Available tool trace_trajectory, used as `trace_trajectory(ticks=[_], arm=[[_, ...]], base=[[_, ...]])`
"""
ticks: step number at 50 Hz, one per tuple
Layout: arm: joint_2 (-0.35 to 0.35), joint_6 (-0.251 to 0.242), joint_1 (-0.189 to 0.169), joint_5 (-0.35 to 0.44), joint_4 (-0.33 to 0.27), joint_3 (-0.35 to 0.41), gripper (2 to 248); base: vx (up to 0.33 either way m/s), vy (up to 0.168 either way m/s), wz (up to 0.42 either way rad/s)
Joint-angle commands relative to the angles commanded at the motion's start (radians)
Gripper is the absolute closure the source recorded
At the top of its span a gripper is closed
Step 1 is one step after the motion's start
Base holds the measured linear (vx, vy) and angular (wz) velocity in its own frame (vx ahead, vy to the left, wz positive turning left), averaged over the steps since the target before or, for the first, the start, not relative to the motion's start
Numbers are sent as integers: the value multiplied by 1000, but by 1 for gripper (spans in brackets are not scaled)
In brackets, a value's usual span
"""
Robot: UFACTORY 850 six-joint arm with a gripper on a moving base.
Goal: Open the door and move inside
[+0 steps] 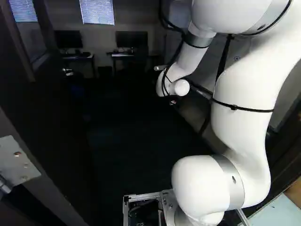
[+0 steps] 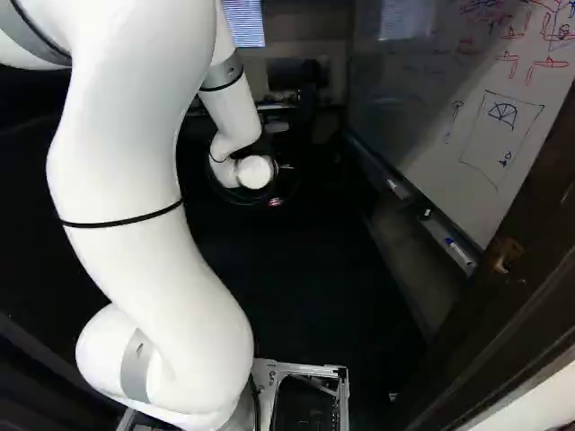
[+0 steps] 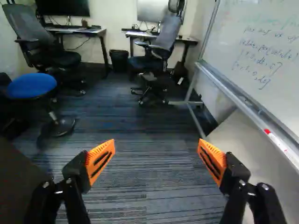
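Carpet floor [image 3: 140, 172] lies ahead; the door [image 1: 47, 113] stands open at the doorway's [image 2: 503, 314] left edge. The gripper [image 3: 155, 161] is released, holding nothing. Opening seems done; fully entering remains, I judge.

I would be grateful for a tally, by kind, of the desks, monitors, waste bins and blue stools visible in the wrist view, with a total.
Desks: 2
Monitors: 2
Waste bin: 1
Blue stool: 1
Total: 6
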Motion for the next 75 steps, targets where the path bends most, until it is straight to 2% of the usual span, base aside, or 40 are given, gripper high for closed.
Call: trace_trajectory(ticks=[75], arm=[[0,0,0,0,0,0,3]], base=[[188,1,-7]])
